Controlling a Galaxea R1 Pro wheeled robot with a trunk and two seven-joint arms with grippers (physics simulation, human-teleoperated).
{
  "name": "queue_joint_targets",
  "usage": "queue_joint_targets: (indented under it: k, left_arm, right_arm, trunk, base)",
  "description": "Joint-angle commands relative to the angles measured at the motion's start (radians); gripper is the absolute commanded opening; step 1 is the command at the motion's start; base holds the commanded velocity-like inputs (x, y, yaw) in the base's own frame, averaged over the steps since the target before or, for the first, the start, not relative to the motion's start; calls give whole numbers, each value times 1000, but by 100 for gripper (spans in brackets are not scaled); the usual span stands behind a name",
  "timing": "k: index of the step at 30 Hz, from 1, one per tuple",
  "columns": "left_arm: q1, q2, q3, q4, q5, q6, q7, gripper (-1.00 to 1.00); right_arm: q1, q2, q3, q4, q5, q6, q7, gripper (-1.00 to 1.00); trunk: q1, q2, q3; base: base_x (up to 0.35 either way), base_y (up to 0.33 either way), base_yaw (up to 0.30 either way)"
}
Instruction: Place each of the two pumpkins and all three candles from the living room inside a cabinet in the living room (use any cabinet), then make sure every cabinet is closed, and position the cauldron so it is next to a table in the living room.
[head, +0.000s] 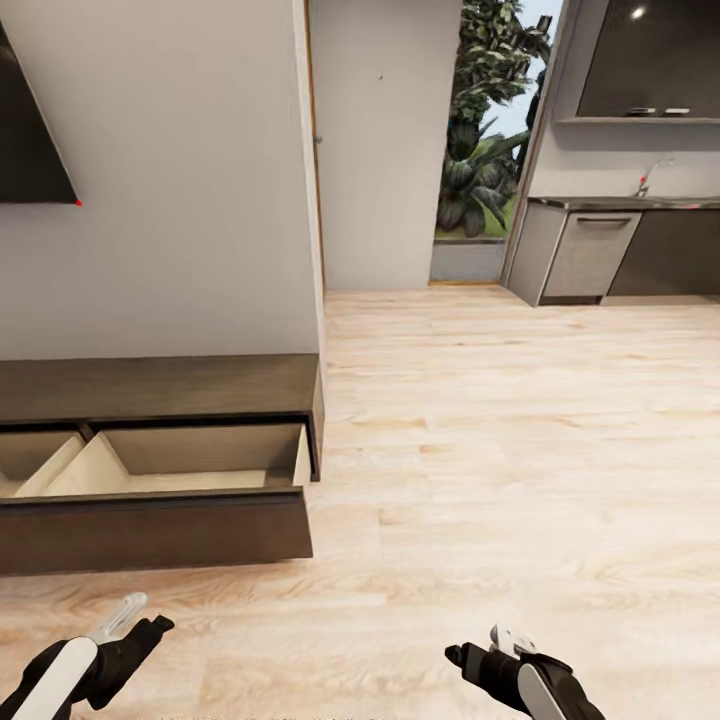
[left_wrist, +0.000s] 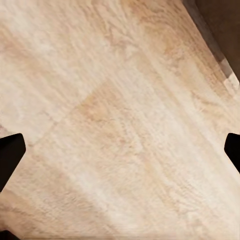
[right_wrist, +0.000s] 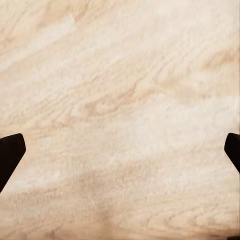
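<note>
The long low dark-brown cabinet (head: 160, 388) stands against the left wall in the head view. Its drawer (head: 190, 462) is pulled out, showing a pale beige lining with nothing visible inside. My left gripper (head: 150, 630) hangs low at the bottom left, in front of the drawer front. At the bottom right is my right gripper (head: 462, 655), over bare floor. In each wrist view the dark fingertips (left_wrist: 11, 155) (right_wrist: 10, 152) stand far apart with only wooden floor between them, so both are open. A corner of the cabinet (left_wrist: 222, 30) shows in the left wrist view.
Light wooden floor (head: 500, 450) stretches ahead and to the right. A dark screen (head: 30, 140) hangs on the left wall. Beyond a wall corner lie a window with plants (head: 485, 120) and grey kitchen cabinets (head: 600, 250) with a sink tap.
</note>
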Motion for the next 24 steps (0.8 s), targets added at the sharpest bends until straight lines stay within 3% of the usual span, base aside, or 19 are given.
queue_joint_targets:
  k: [1, 24]
  left_arm:
    - [0, 0, 1, -2, 11, 3, 9, 100]
    - [0, 0, 1, 3, 11, 3, 7, 100]
  right_arm:
    - [0, -2, 4, -2, -8, 1, -10, 100]
    - [-1, -2, 5, -3, -1, 0, -10, 100]
  trunk:
    - [0, 0, -3]
    - [0, 0, -14]
  base:
    - [-10, -127, 65]
    - [-18, -63, 30]
